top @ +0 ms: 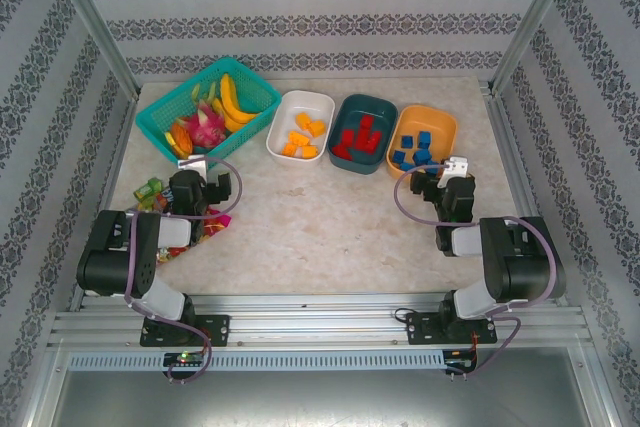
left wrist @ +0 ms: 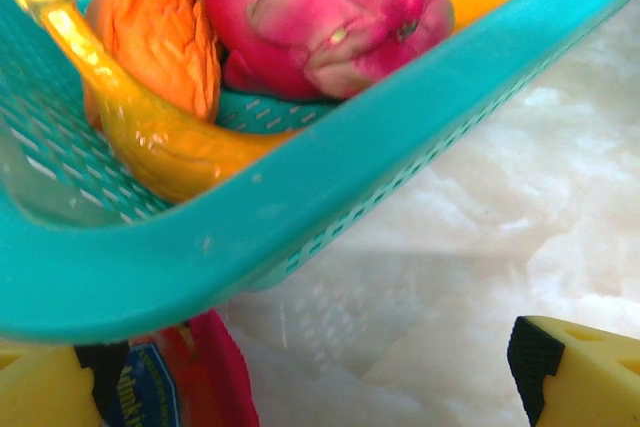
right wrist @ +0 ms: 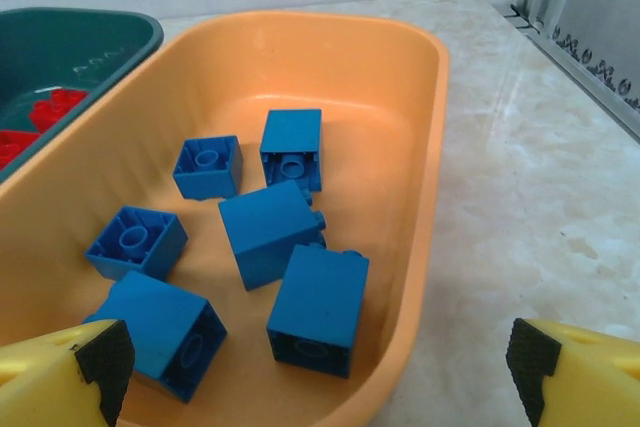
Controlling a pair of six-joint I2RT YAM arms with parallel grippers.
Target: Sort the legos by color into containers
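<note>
Sorting looks done: blue legos [right wrist: 290,237] sit mid-frame in the orange tub [right wrist: 440,97], red ones in the teal tub [top: 365,99], yellow-orange in the white tub [top: 283,110]. The right gripper [right wrist: 320,362] and left gripper [left wrist: 315,387] both gape empty (no stray brick visible). Next, I judge, just withdraw.

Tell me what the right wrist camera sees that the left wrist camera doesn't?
Right wrist: six blue legos in the orange container, beside a corner of the dark teal container with red legos. Left wrist: a turquoise mesh basket holding a pink dragon fruit, a wrinkled orange fruit and a banana; a snack packet below. Both: the pale marbled table, plus the open left end effector and open right end effector respectively.
</note>
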